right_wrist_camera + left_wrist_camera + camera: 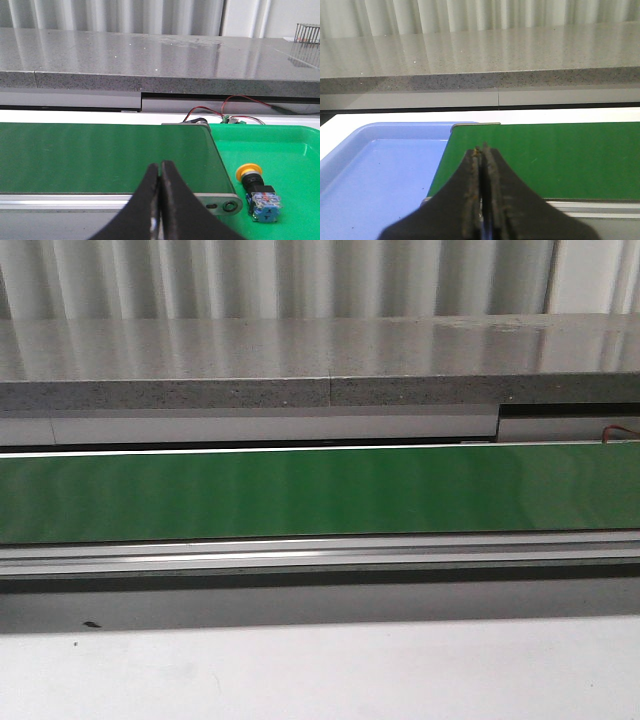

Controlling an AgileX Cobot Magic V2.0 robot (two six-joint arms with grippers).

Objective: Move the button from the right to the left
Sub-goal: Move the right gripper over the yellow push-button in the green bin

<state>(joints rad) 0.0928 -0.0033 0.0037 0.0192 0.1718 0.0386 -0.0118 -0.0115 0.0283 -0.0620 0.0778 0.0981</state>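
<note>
A long flat green conveyor belt [300, 492] runs straight across in front of the robot, framed by a silver aluminium rail [300, 558] along its near edge. Behind it sits a grey speckled stone-look countertop [300, 365], and behind that a wall of pale corrugated sheeting [280, 275]. From the front, neither arm shows at all.

Over at the right end of the belt lies a bright green plastic tray [290, 150]. In it, lying on its side, is the small push button with a round yellow mushroom head, black collar and blue-and-clear blocky body [257, 192]. It rests on the tray floor just beside the belt's rounded end, yellow head pointing away towards the counter. Thin red and black wires [235, 105] trail behind the tray's far edge.

The right gripper [160, 167], black and tapered, hangs above the near edge of the belt with its fingers pressed together and nothing between them; it is near the button but apart from it.

At the left end a pale blue plastic tray [375, 175] butts up against the belt. The left gripper [483, 150] hovers about where belt and tray meet, fingers closed tight and seemingly empty, though the tips are blurred and look scuffed.
</note>
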